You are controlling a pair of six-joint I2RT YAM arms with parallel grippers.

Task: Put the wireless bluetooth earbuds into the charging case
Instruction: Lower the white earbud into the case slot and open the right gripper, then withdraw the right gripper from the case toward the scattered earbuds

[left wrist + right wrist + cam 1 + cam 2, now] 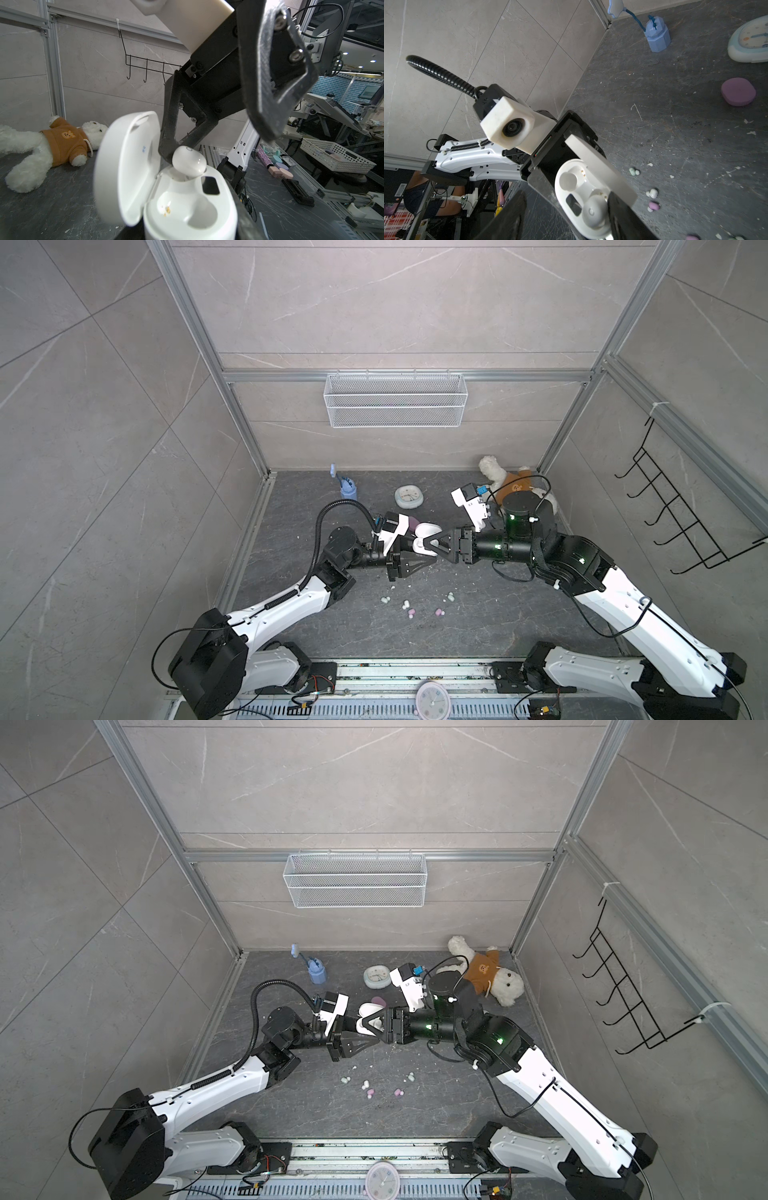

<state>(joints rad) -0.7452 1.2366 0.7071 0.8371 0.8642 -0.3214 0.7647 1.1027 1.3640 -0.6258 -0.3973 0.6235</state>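
Mid-air above the dark grey stone-look counter (pixel 498 614), the left hand (pixel 430 551) is clamped on the body of the glossy white plastic charging case (pixel 187 207), whose hinged lid stands open. One small white bean-shaped earbud (pixel 189 162) sits in the case's farther socket, tilted and riding high on the rim rather than sunk flush. The nearer socket (pixel 182 205) is empty, its gold contacts showing.

The right hand (pixel 216 143) holds nothing. Its jaws stand wide apart, one fingertip (pixel 166 153) touching the side of the bud and the other well clear of it.

Five more pastel wireless bluetooth earbuds (pixel 405 605), in mint, white and pink, lie scattered on the counter nearer the arm bases, below the two hands in both top views. A closed mauve oval case (pixel 738 94) rests on the counter apart from them.

The step in hand looks like the release of the first bud into its seat. The next move seems to call for drawing the right hand away without the touching finger dragging the bud out. A light press may be needed to settle it fully. The loose white bud on the counter then looks the likely match for the empty socket, while the left hand holds the case steady.
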